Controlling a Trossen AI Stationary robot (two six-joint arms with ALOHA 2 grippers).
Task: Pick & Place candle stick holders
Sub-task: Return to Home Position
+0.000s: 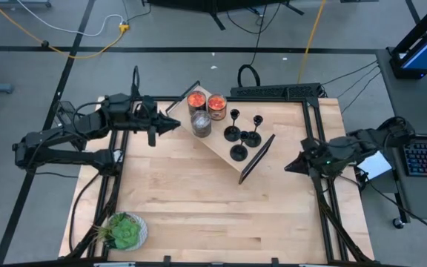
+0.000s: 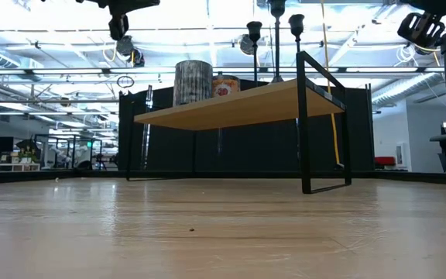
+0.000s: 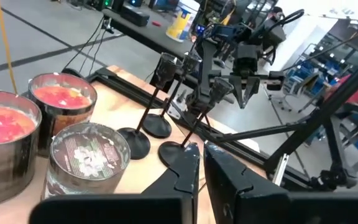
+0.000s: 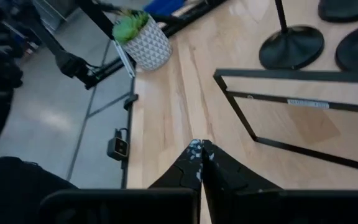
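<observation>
Table [image 1: 213, 215]: pale wood in glued strips, smooth, low satin sheen. Shelf [image 2: 231, 107]: board of the same pale smooth wood on a thin matt-black frame that looks like metal; the candle stick holders [image 1: 239, 153] on it are matt black, no shine. Orange-topped jars [image 3: 5, 146]: glossy dark walls, waxy orange-red tops; grey jar [image 3: 87, 158] glossy-sided with a printed label on top; plant pot [image 4: 146, 48] white, matt, line-patterned.

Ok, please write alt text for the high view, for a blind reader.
Seen from above, a wooden shelf on a table holds three black candle stick holders, two orange-topped jars and a grey jar. The left claw and right claw, both shut, flank it; a potted plant sits at one corner.
</observation>
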